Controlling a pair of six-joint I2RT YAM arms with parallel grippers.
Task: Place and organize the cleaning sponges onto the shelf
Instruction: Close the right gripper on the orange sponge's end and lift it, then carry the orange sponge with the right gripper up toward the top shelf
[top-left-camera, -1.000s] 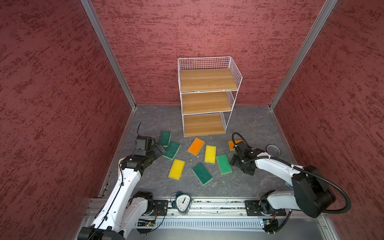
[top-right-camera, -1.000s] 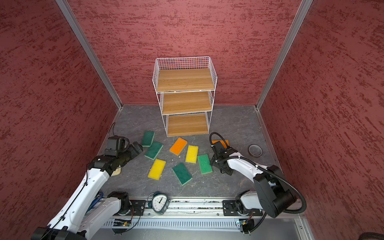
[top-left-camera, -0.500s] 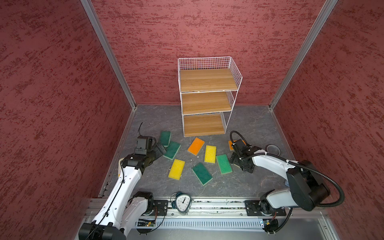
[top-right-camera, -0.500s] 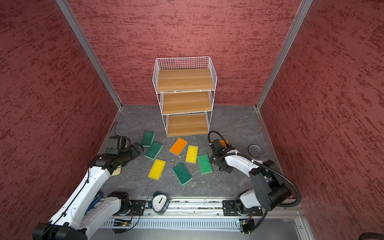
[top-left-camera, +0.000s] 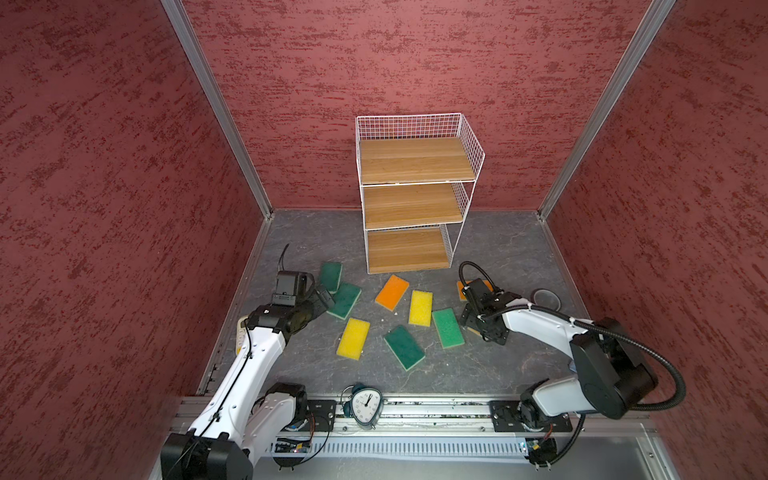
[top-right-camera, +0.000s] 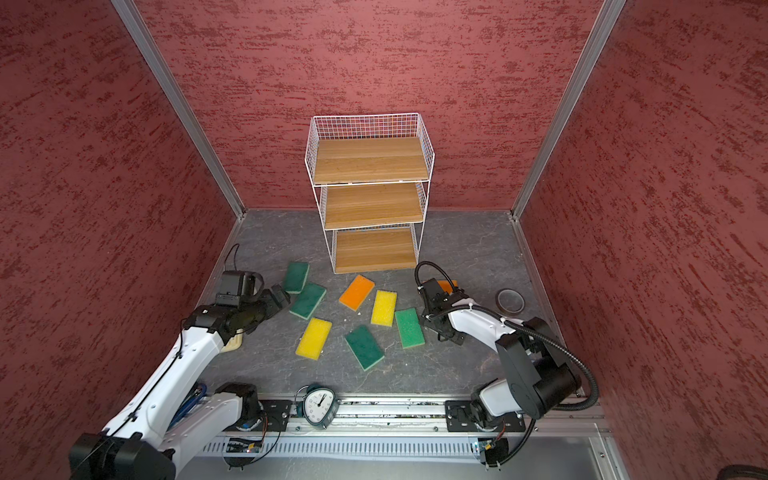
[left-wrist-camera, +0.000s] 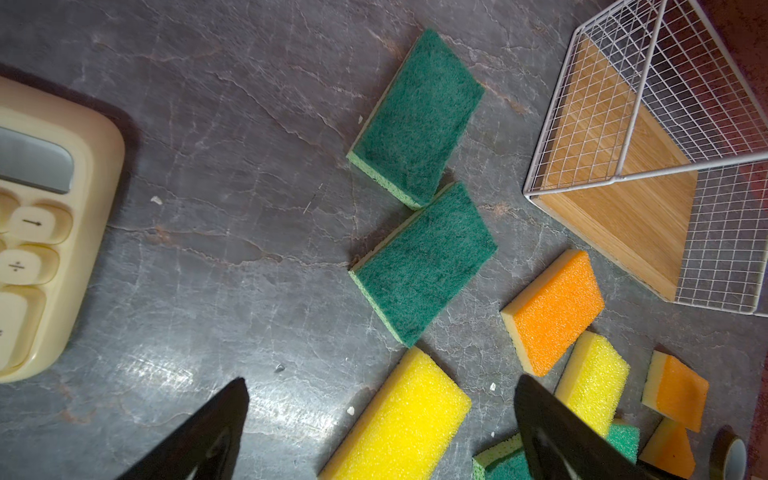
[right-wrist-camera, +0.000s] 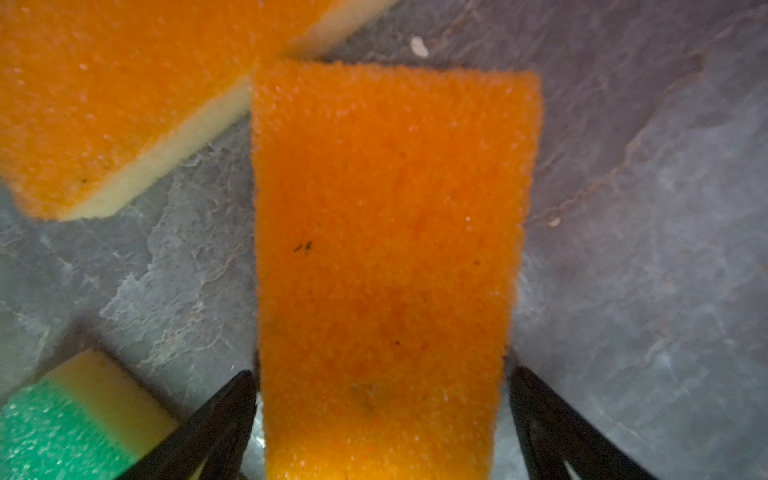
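Sponges (top-left-camera: 353, 338) are lying on the counter (top-left-camera: 498, 365) before the empty shelf (top-left-camera: 415, 162); right pincer (right-wrist-camera: 381, 372), released, is straddling one orange sponge (right-wrist-camera: 386, 228) to grip its long sides; left pincer (left-wrist-camera: 382, 378) is hovering released.

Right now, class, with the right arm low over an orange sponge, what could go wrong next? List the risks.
1. The right fingers flank one orange sponge whose far corner seems to touch a second orange sponge; lifting may drag that one along.
2. A green sponge lies close beside one finger; it could get nudged.
3. The shelf has wire-grid sides; a sponge held crosswise might snag.
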